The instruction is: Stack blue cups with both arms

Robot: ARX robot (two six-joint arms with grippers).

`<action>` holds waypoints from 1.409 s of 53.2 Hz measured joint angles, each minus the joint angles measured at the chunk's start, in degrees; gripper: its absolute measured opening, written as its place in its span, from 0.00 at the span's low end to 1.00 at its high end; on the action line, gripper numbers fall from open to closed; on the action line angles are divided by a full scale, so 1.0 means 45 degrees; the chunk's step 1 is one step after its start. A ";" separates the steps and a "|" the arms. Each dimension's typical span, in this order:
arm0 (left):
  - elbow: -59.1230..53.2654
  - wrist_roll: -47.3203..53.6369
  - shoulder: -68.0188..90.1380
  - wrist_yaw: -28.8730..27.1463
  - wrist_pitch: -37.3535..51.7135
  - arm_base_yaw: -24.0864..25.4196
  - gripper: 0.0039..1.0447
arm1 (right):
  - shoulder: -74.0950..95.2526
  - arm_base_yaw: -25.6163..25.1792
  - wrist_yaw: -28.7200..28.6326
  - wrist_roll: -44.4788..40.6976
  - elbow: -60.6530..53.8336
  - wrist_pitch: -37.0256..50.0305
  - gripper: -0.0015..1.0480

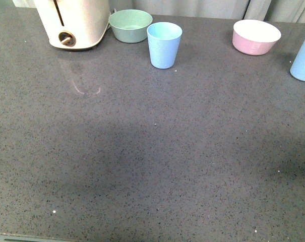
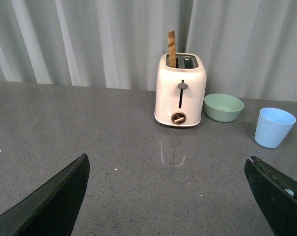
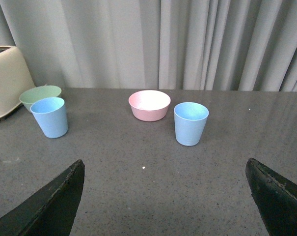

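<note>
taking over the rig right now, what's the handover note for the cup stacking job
Left gripper: open, empty.
Right gripper: open, empty.
First blue cup: upright on the countertop, just beside the mint-green bowl, near the toaster.
Second blue cup: upright at the front view's right edge, beyond the pink bowl.
Done: nothing yet; the cups stand well apart, neither grasped.
Left: probably grasp a cup with each arm, then nest one inside the other.
</note>
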 joint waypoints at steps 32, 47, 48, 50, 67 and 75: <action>0.0000 0.0000 0.0000 0.0000 0.0000 0.0000 0.92 | 0.0000 0.0000 0.0000 0.0000 0.0000 0.0000 0.91; 0.4687 -0.2701 0.8466 -0.0165 -0.4920 -0.0695 0.92 | 0.0000 0.0000 -0.0005 0.0000 0.0000 0.0000 0.91; 0.4974 -0.2730 0.9015 -0.0068 -0.4605 -0.0777 0.92 | 0.0000 0.0000 -0.0005 0.0000 0.0000 0.0000 0.91; 0.5532 -0.2730 1.0083 0.0058 -0.3949 -0.0971 0.92 | 0.0000 0.0000 0.0000 0.0000 0.0000 0.0000 0.91; 1.0287 -0.2832 1.8219 0.1569 -0.1613 -0.2404 0.92 | -0.0005 0.0000 0.0000 0.0000 0.0000 0.0000 0.91; 1.2395 -0.3157 2.0750 0.1520 -0.1928 -0.2914 0.92 | 0.0000 0.0000 0.0000 0.0000 0.0000 0.0000 0.91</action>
